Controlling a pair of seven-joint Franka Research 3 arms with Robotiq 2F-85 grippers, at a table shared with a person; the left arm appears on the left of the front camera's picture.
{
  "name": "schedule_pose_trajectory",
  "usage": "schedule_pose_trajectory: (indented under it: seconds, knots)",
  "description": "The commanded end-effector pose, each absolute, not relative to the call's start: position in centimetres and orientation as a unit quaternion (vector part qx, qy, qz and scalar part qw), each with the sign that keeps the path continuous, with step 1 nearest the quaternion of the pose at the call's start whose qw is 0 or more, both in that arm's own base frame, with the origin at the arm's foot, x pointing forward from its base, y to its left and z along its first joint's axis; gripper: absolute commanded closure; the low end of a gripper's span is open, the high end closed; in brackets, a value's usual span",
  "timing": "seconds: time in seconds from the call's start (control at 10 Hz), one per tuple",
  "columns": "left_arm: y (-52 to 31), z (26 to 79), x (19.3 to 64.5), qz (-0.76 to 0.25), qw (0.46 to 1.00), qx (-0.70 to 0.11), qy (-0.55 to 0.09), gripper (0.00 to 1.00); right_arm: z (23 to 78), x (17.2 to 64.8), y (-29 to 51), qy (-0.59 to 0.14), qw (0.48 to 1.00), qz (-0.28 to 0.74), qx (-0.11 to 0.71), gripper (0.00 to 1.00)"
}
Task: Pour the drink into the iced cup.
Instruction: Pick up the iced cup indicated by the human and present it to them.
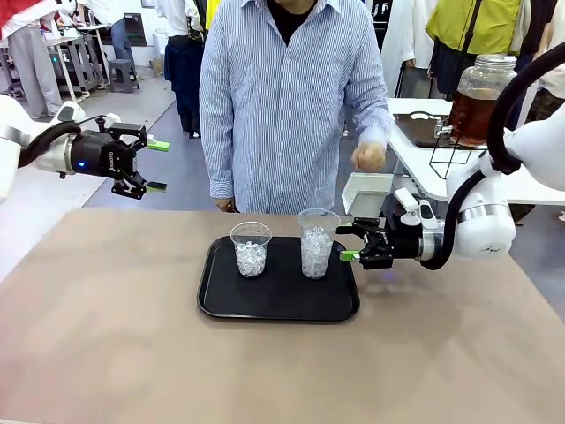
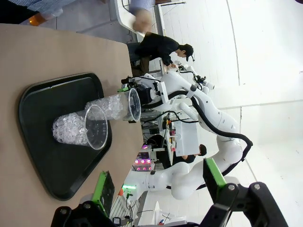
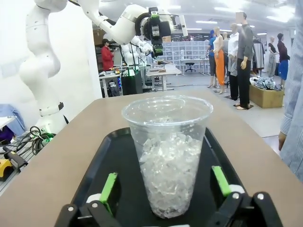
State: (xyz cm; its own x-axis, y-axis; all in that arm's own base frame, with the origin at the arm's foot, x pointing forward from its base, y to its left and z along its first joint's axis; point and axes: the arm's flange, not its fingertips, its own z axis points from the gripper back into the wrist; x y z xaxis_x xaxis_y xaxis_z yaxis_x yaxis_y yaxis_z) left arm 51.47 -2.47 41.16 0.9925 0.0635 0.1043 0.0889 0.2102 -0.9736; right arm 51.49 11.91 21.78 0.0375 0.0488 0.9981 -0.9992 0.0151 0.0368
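Right wrist view: right gripper [image 3: 163,176], jaws apart, facing tall clear ice-filled plastic cup [image 3: 168,156]; front view: left gripper [image 1: 158,166] agape, amber-liquid glass jar [image 1: 477,97] half behind black cable [image 1: 521,88].

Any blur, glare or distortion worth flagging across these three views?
Front view: evenly lit, sharp, faint reflections on the black tray. Left wrist view: rolled sideways, bright background washed out, the person's hand blurred. Right wrist view: the near iced cup crisp, ceiling lights glaring.
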Motion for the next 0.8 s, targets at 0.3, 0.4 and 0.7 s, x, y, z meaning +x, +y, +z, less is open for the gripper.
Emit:
schedule_pose_trajectory:
  seconds: [0.3, 0.4, 0.7]
  knots:
    - [-2.5, 41.3, 51.4, -0.007, 0.776, -0.628, -0.063, 0.00, 21.7, 52.6, 13.8, -0.471, 0.534, 0.482, 0.510, 0.00]
    - [-2.5, 41.3, 51.4, -0.007, 0.776, -0.628, -0.063, 0.00, 21.6, 52.7, 14.0, -0.469, 0.535, 0.481, 0.512, 0.00]
    - [-2.5, 41.3, 51.4, -0.007, 0.776, -0.628, -0.063, 0.00, 21.6, 52.7, 15.0, -0.464, 0.535, 0.483, 0.515, 0.00]
